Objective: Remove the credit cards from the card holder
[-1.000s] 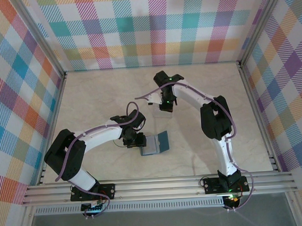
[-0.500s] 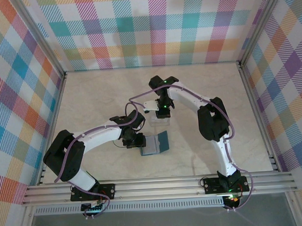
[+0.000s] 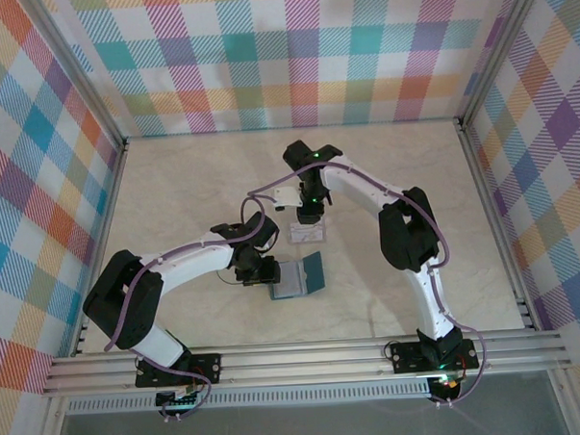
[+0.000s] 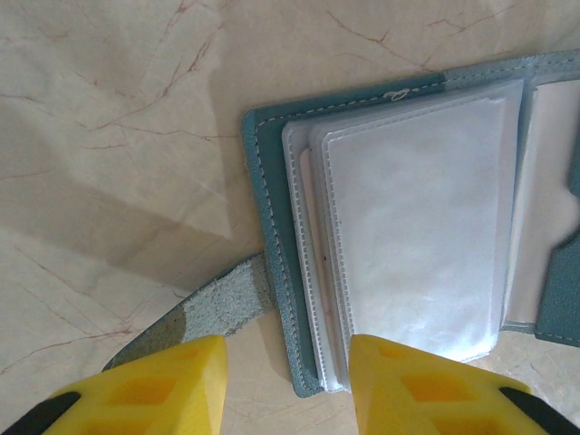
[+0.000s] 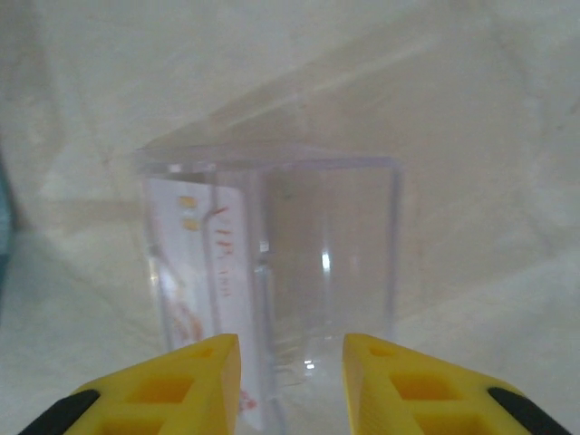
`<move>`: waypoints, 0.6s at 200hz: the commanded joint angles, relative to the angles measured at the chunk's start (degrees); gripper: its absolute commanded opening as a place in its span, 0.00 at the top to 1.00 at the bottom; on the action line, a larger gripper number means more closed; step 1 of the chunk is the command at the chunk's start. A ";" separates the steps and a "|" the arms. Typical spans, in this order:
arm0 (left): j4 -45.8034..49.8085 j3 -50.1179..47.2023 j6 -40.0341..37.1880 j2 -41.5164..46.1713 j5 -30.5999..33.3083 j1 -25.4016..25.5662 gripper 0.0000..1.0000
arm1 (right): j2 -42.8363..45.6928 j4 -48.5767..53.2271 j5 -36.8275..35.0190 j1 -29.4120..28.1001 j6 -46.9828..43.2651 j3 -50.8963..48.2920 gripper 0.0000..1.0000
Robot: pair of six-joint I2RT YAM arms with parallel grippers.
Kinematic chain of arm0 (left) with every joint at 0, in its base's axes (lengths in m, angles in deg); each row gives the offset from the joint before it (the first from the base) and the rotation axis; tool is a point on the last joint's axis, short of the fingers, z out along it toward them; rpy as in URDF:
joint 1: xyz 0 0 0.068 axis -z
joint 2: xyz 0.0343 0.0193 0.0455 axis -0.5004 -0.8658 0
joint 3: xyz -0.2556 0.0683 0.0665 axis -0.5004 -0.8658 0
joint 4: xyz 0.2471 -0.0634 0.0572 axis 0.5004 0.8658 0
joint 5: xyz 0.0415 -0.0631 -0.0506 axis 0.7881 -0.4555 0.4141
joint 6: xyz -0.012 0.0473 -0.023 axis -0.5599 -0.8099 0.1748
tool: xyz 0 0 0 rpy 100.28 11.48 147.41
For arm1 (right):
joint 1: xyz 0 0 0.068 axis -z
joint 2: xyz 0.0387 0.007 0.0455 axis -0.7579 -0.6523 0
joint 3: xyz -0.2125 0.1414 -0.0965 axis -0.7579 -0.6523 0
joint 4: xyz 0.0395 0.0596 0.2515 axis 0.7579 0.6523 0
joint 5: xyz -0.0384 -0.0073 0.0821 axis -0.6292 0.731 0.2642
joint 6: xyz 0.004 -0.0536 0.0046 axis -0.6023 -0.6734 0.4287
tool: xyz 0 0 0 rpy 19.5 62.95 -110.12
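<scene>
Where it all sits: a pale, marble-look bench (image 3: 174, 203) with thin reddish veins, pretty bare apart from the arms and two small items.
Room: pastel plaid walls (image 3: 292, 54) on three sides, and an aluminium rail (image 3: 306, 356) along the near edge where both arms are bolted on.
Card holder (image 3: 297, 277): lies open and flat near the middle of the bench. It's teal outside, with frosted plastic sleeves (image 4: 417, 227) fanned out inside. Can't tell if any of them has a card in it.
Tab (image 4: 204, 313): sticks out from the holder's edge, towards the left fingers.
Left hand (image 4: 288, 376): yellow fingers spread, low over the holder's corner and straddling its edge. Not pinching anything I can make out.
Clear box (image 5: 272, 245): small see-through plastic tub standing just beyond the holder.
Credit card (image 5: 195, 272): white with red print, upright inside the box against its left wall.
Right hand (image 5: 292, 381): fingers spread with nothing between them, hanging right over the box.
Versus a second ago: the right arm has pulled in towards the near side and a bit left, so it's now over the box. Its hand was pressed together and has since come apart. The left arm and the holder haven't budged.
</scene>
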 commanded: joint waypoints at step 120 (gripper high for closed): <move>0.94 -0.59 0.67 1.10 1.30 0.35 0.60 | 4.02 -12.02 -4.11 -0.73 3.76 -7.74 0.58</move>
